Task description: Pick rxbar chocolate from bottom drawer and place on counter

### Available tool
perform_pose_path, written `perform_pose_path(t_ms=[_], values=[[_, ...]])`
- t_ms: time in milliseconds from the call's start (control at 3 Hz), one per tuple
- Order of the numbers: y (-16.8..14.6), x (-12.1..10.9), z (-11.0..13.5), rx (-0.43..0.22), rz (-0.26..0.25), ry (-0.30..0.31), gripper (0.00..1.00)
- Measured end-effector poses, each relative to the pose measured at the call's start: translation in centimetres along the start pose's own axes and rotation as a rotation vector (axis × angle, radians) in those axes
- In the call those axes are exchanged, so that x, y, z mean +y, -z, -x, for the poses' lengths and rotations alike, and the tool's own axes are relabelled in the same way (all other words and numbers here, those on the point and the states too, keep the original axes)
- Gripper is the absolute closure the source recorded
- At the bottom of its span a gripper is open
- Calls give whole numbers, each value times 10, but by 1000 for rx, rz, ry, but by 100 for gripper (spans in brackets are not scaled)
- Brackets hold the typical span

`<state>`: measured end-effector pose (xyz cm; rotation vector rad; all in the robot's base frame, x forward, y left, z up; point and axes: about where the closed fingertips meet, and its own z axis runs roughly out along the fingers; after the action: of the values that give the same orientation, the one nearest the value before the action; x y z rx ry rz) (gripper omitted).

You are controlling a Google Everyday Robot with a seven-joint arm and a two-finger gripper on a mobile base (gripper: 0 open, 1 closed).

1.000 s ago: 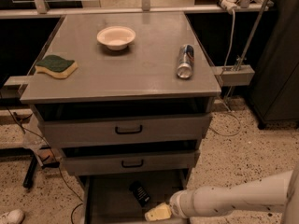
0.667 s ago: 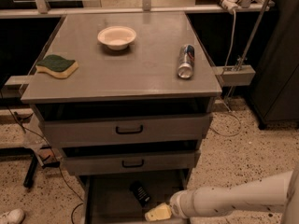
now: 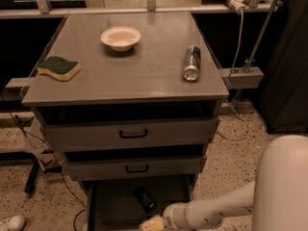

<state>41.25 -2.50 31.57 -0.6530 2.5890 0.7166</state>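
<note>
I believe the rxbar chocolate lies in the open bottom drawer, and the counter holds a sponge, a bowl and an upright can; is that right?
Not quite: the camera view shows the can lying on its side on the counter. The rest holds: the rxbar chocolate lies in the open bottom drawer, with the gripper down close to it, and the sponge and bowl are on the counter.

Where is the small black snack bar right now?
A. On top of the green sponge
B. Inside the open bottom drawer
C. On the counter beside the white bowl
B: the rxbar chocolate lies on the floor of the pulled-out bottom drawer, and the gripper is low at the drawer's front, close to the bar.
</note>
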Motion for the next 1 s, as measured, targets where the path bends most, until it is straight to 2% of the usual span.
perform_pose_path(t_ms=[333,667,1000], values=[[-41,-8,6,-66,-11,-16,0],[-41,-8,6,-67,-11,-16,0],[-66,-14,11,-88,-44,-2,0]])
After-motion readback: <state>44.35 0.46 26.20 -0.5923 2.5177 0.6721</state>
